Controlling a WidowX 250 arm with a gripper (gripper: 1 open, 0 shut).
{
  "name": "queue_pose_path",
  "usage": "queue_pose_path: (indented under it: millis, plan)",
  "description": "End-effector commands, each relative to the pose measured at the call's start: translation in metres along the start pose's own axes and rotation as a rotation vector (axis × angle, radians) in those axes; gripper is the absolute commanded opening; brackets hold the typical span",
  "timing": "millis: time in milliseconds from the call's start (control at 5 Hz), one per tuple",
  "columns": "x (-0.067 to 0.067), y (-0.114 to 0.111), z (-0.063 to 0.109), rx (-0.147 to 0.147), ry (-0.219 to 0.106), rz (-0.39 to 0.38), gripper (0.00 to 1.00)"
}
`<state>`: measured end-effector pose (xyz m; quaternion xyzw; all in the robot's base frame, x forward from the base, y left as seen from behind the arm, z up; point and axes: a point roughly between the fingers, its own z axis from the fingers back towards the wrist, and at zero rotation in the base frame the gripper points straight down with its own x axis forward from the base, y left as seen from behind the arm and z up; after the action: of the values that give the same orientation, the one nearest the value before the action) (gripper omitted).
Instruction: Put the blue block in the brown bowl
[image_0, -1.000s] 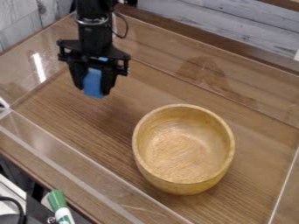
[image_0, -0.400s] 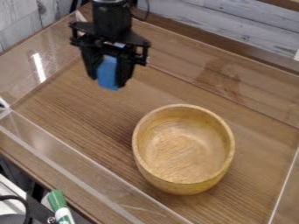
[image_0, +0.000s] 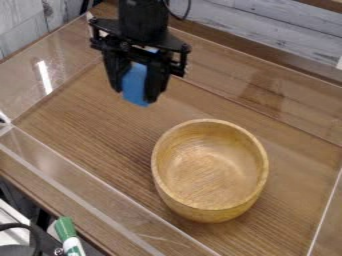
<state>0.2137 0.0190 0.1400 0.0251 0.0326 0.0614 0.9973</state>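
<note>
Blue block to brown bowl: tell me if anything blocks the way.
Nothing visible does. The hand holds the blue block up off the wooden table, and the brown bowl sits open and empty to the lower right, with only bare table between.

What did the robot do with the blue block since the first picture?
The end effector, shut on the blue block, carried it to the right in the picture, toward the brown bowl, and it looks a little higher above the table. It has not let go, and the block is not over the bowl yet. The bowl stayed where it was and holds nothing.
</note>
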Motion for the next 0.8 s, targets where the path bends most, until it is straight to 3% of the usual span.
queue_pose_path:
  millis: [0,600]
  plan:
    - [-0.007,-0.011,0.016,-0.004,-0.046,0.000,0.00]
    - [-0.029,-0.066,0.023,-0.009,-0.057,-0.011,0.00]
